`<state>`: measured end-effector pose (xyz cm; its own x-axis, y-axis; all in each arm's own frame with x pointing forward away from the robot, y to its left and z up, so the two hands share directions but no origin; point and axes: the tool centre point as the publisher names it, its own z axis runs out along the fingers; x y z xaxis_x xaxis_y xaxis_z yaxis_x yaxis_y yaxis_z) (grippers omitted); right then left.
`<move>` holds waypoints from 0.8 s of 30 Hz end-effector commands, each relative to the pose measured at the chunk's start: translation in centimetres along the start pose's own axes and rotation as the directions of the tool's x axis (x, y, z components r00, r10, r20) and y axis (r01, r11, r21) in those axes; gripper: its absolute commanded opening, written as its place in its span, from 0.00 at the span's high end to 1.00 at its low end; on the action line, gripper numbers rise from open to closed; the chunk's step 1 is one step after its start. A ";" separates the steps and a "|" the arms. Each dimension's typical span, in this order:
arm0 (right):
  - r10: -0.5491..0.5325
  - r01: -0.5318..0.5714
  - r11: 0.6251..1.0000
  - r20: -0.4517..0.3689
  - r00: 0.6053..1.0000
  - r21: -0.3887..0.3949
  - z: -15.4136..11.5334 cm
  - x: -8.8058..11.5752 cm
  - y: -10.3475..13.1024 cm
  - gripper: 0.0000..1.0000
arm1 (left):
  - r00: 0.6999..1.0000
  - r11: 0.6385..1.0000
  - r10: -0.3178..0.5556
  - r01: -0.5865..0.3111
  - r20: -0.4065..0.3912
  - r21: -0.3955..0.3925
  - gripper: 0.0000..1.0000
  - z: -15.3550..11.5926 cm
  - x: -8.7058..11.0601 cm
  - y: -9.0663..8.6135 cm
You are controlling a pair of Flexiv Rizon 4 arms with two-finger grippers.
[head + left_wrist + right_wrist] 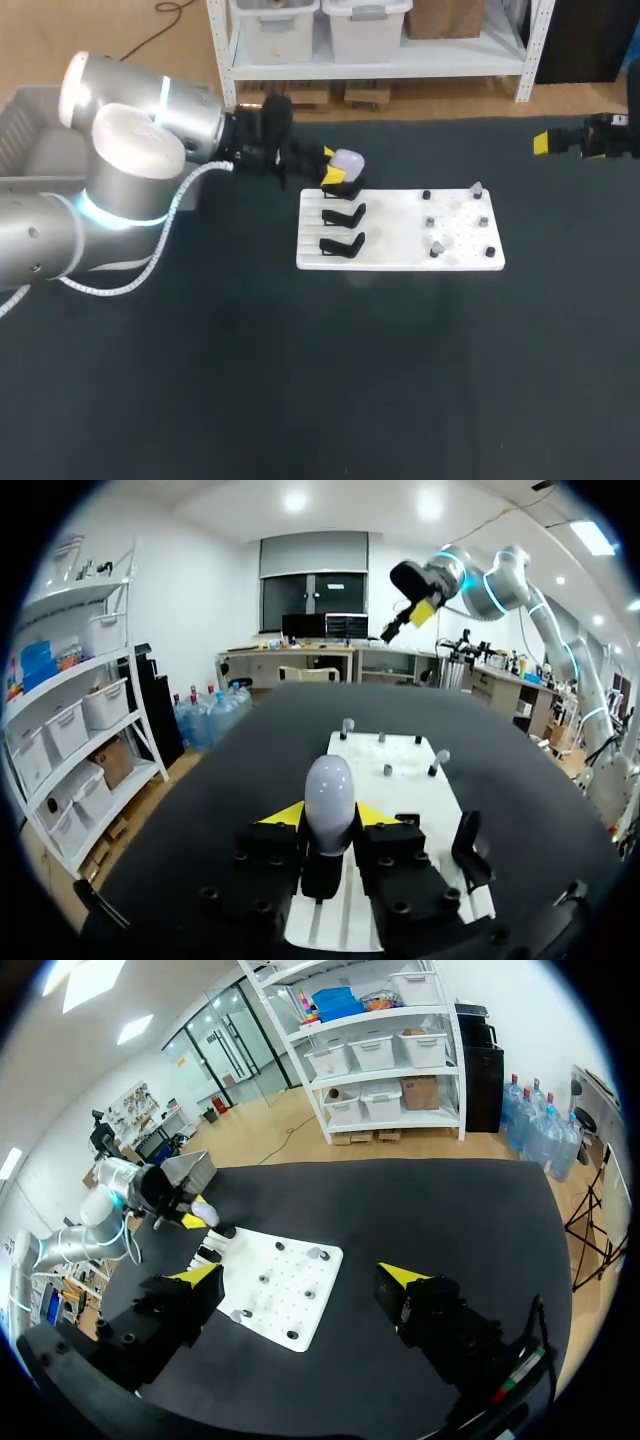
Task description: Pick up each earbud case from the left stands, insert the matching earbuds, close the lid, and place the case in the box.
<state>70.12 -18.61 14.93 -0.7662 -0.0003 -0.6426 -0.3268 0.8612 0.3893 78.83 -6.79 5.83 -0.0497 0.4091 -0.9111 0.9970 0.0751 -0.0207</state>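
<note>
Bright, even overhead light fell on a dark tabletop (300, 380).
The matte black surface took the light flatly and showed almost no cast shadows, so the white board (400, 245) stood out sharply bright against it. Glare sat on the pale shell of the left arm (120, 150), and in the left wrist view the case (329, 800) carried a soft highlight along its rounded top.
</note>
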 end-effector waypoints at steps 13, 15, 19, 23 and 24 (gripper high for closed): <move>0.000 0.000 1.000 0.000 1.000 0.001 0.0 0.0 0.0 0.00 | 0.962 0.998 0.037 -0.051 0.271 0.043 1.00 -4.9 -8.5 -4.6; 0.000 0.000 1.000 0.000 1.000 0.001 0.0 0.0 0.0 0.00 | 0.955 0.996 0.050 -0.068 0.293 0.051 1.00 -5.1 -9.3 -5.2; 0.000 0.000 1.000 0.000 1.000 0.001 0.0 0.0 0.0 0.00 | 0.949 0.994 0.066 -0.088 0.309 0.060 1.00 -5.1 -10.2 -6.2; 0.000 0.000 1.000 0.000 1.000 0.001 0.0 0.0 0.0 0.00 | 0.947 0.995 0.060 -0.082 0.317 0.058 1.00 -5.1 -10.5 -6.6; 0.000 0.000 1.000 0.000 1.000 0.001 0.0 0.0 0.0 0.00 | 0.947 0.995 0.060 -0.082 0.317 0.058 1.00 -5.1 -10.5 -6.6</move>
<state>70.12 -18.61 14.93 -0.7662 -0.0003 -0.6426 -0.3268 0.8612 0.3893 73.02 -7.02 17.62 0.0295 0.1046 -0.9941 0.9990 -0.0369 0.0258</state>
